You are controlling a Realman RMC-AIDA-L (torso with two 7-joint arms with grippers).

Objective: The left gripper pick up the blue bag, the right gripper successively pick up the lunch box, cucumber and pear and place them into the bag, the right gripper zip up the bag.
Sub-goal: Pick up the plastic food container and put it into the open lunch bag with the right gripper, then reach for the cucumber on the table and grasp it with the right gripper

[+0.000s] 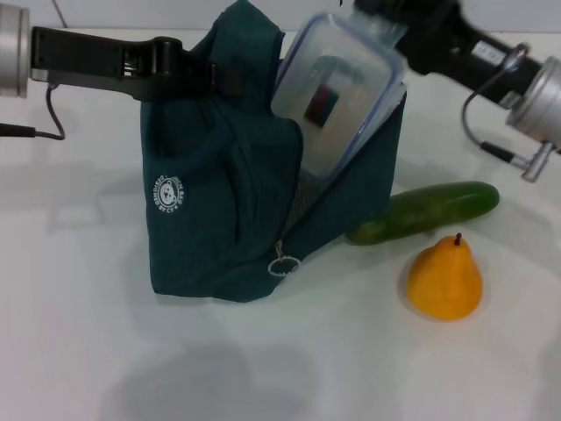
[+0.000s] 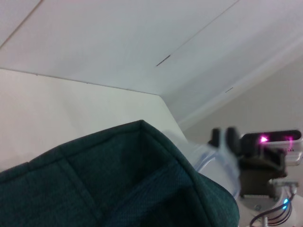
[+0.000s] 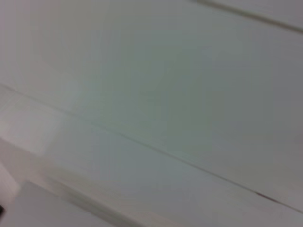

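Two fruits lie nearest on the smooth white table (image 1: 79, 351): a plump yellow-orange pear (image 1: 444, 281), then a long glossy cucumber (image 1: 427, 211). Behind, the left gripper (image 1: 180, 72) clenches the fabric blue bag (image 1: 223, 202); the right gripper (image 1: 379, 19) grasps the clear rounded lunch box (image 1: 337, 96), tilted half into its mouth.

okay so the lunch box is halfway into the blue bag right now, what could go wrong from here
The lunch box, held by the right gripper, sits tilted with only its lower end in the opening, so it could catch on the edge or slip out if released now. The blue bag is held up on one side by the left gripper and might sag or tip under a push. The cucumber lies against the bag and the pear nearby; either could get knocked.
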